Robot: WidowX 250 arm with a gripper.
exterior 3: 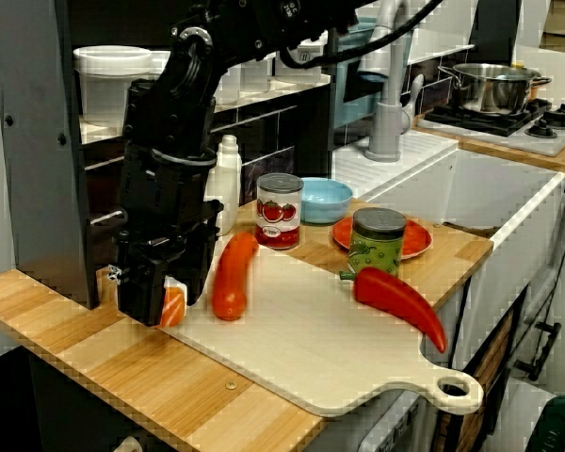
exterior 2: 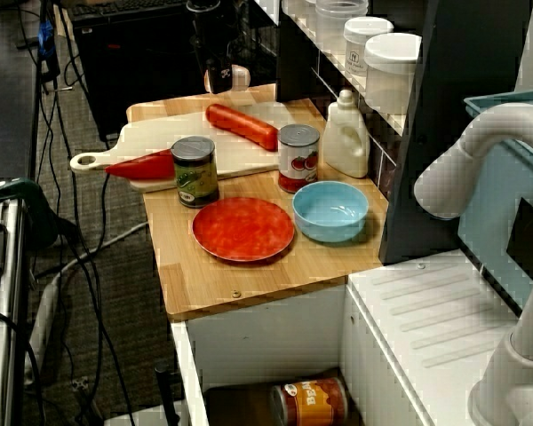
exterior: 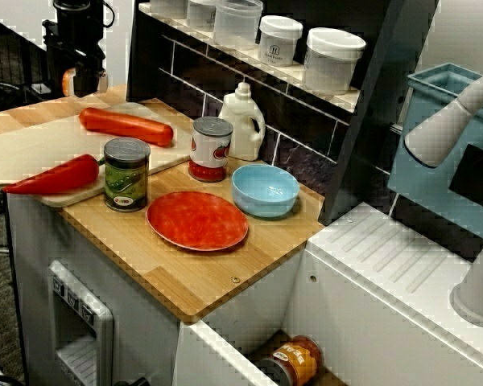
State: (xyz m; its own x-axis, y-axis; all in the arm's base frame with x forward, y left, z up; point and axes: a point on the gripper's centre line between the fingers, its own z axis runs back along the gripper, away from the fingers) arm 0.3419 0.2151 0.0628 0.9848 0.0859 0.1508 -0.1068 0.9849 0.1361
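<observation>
Wooden counter (exterior 3: 56, 315) with pale cutting board (exterior 3: 339, 358): black gripper (exterior 3: 162, 309), fingers seemingly clenched on small orange-and-white block (exterior 3: 174, 306) beside long orange-red sausage (exterior 3: 231, 278); judged grasp step, any lift needing sausage clearance.

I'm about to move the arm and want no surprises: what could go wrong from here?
1. The orange piece sticks out of the gripper; the hold looks partial, so it may slip onto the board.
2. The sausage lies right beside the gripper; a sideways move could roll it.
3. The shelf post stands close behind the arm; swinging back could strike it.
</observation>
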